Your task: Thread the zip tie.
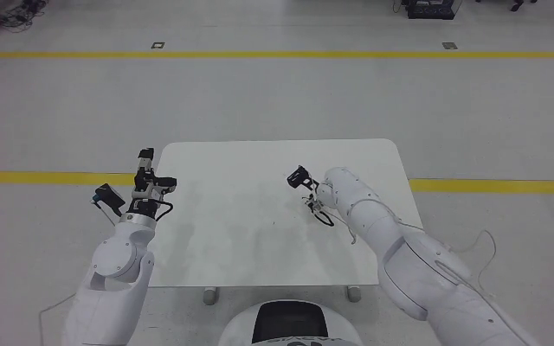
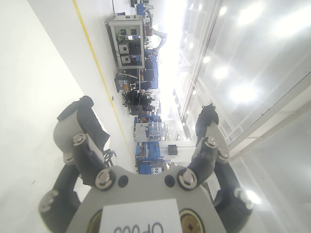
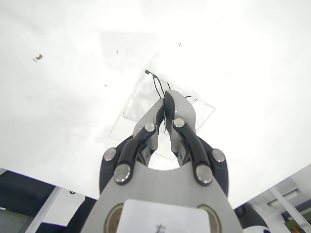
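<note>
A thin black zip tie is pinched between the fingertips of my right gripper, which is shut on it. Its strand runs out past the tips to a small square head; a short length hangs behind the pads. The tie hovers over a clear square plate lying on the white table. In the top view the right gripper sits over the table's right-middle area. My left gripper is open and holds nothing; it hangs at the table's left edge, pointed away toward the room.
A few small dark specks and a brown scrap lie on the tabletop. Yellow floor lines run behind the table. Racks and equipment stand far off in the room.
</note>
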`<state>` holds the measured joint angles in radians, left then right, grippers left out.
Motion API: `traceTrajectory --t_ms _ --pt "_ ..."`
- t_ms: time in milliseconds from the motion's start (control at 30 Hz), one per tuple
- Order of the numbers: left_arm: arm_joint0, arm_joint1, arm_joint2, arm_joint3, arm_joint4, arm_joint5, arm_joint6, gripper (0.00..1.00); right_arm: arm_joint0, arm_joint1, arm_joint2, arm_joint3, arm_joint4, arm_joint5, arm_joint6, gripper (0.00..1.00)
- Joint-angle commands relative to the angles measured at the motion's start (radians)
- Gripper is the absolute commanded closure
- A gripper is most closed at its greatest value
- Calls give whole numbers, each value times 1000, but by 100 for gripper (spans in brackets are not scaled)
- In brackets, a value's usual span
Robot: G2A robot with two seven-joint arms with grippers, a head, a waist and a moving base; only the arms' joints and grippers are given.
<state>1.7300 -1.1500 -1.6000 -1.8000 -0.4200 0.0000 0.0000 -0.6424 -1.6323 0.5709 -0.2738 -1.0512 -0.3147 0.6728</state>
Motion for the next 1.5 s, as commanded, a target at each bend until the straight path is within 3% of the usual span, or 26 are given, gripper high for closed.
traceTrajectory --t_ms 0,233,467,600,700,867,967,1067,1300,1467 --pt "0 0 0 0 0 0 0 0 -5 9 6 -19 -2 0 -2 100" --pt "0 0 0 0 0 0 0 0 -33 53 37 -119 -10 -2 10 100" --pt "0 0 0 0 0 0 0 0 -94 126 103 -298 -32 12 45 100" --pt "0 0 0 0 0 0 0 0 -163 187 175 -462 -54 20 83 100" --pt "0 0 0 0 0 0 0 0 -247 240 256 -632 -80 24 126 100" --pt "0 0 0 0 0 0 0 0 -435 322 418 -954 -121 6 214 100" --pt "0 0 0 0 0 0 0 0 -530 352 494 -1093 -129 -19 247 100" --pt "0 0 0 0 0 0 0 0 -595 372 540 -1183 -126 -25 259 100" --pt "0 0 0 0 0 0 0 0 -678 407 581 -1285 -106 -25 256 100" --pt "0 0 0 0 0 0 0 0 -690 421 572 -1290 -97 -25 271 100"
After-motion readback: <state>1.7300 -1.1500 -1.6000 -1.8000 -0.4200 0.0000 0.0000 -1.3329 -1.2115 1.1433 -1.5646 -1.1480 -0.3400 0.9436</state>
